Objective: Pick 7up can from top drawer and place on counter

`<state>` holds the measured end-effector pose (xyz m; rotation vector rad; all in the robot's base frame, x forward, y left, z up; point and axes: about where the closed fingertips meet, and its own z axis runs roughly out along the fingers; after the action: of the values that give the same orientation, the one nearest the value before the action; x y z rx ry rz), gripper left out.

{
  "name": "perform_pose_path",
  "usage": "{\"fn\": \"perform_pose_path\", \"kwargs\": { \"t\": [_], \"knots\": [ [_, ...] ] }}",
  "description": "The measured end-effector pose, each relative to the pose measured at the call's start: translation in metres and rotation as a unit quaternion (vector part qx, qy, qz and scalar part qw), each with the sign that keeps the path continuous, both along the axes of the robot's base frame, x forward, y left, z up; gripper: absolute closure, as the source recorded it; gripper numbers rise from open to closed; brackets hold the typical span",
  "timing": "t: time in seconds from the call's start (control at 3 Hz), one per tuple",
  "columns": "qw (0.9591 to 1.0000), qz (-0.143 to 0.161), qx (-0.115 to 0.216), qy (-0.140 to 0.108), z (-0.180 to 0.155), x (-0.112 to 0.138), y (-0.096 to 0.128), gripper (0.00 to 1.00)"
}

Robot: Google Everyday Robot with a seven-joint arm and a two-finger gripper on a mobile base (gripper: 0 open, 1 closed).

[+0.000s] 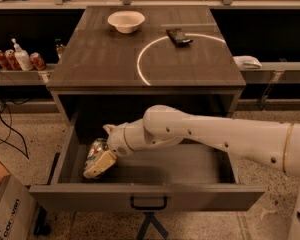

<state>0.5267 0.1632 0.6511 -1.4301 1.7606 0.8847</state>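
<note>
tool (96,162) on 7up can (94,148), top drawer (215,197)

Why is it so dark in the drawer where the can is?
Camera view: the counter shines under light from above, the drawer lies in its shade, the arm casts a shadow on the drawer floor, and the pincer at the can, drawer's left side, looks dim.

My big white arm (215,134)
It is smooth and round, with small dark dots and a thin gold ring. My cream-tipped gripper (98,160) is in the top drawer (90,198).
</note>
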Motion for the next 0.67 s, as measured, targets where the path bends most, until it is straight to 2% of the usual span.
{"fn": "perform_pose_path", "kwargs": {
  "t": [0.67],
  "knots": [
    [0.9994,-0.019,-0.017,0.022,-0.032,0.002,0.0,0.0]
  ]
}}
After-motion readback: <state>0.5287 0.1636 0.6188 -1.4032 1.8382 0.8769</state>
